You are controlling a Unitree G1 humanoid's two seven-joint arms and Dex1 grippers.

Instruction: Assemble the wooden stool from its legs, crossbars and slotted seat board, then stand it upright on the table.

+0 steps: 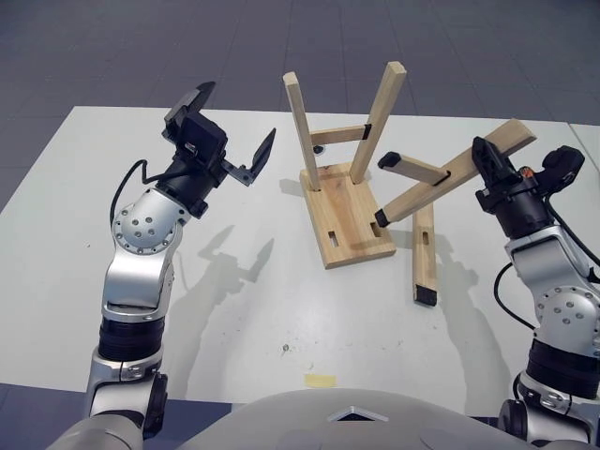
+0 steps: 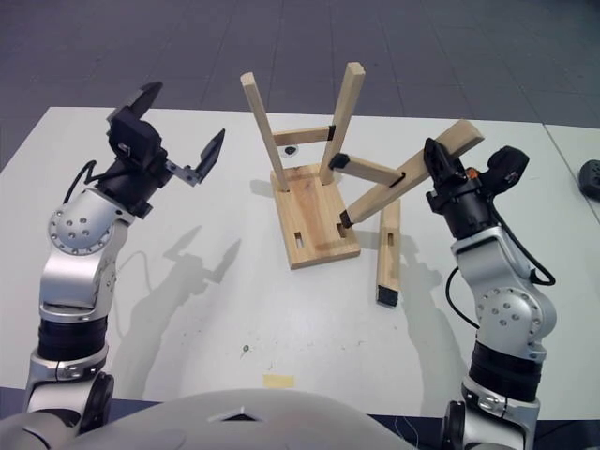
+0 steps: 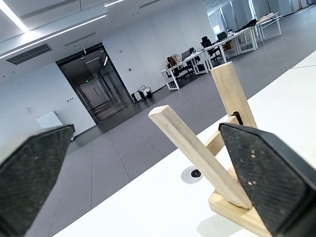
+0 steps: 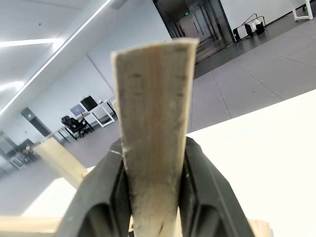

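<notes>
The slotted seat board (image 1: 349, 225) lies flat on the white table. Two legs (image 1: 302, 131) (image 1: 378, 122) stand up from it, joined by a crossbar (image 1: 337, 134). My right gripper (image 1: 489, 161) is shut on the upper part of a third leg (image 1: 450, 178), which is tilted, carries a short crossbar (image 1: 417, 167), and has its lower end at the board's right edge. In the right wrist view this leg (image 4: 153, 133) sits clamped between the fingers (image 4: 101, 192). A loose leg (image 1: 424, 253) lies on the table beside the board. My left gripper (image 1: 234, 122) hangs open above the table, left of the stool, its pads (image 3: 269, 173) wide apart.
A round cable hole (image 3: 191, 174) sits in the table behind the standing legs. A strip of yellow tape (image 1: 320, 381) lies near the front edge. A dark object (image 2: 591, 178) rests on the neighbouring table at the far right. Bare table (image 1: 244, 300) stretches in front of the board.
</notes>
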